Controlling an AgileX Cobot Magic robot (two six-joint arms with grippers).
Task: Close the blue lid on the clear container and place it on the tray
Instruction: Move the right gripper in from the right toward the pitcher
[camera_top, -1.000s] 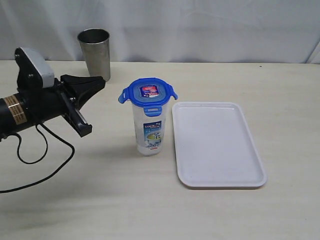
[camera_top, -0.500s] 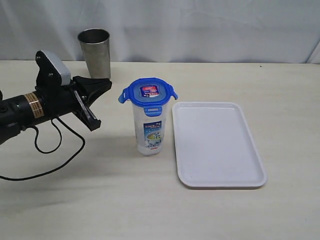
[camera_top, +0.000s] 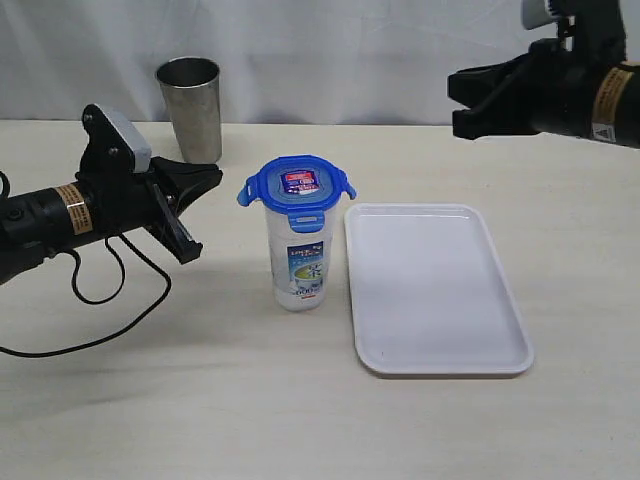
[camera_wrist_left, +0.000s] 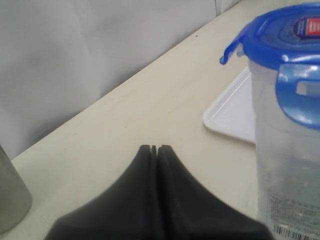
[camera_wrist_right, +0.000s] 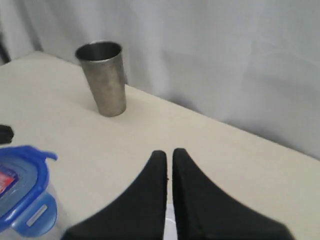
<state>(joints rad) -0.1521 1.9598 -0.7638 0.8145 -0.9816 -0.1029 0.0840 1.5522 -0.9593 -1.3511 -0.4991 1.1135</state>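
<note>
Though left jaws and right jaws are both pressed together, the left sit nearer the upright tall clear plastic container (camera_top: 297, 268) wearing its round blue lid (camera_top: 297, 184).

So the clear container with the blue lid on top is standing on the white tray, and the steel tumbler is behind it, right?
Not quite: the exterior view shows the clear container standing on the table beside the tray, not on it. The blue lid is on top of it and the steel tumbler stands behind, as you said.
</note>
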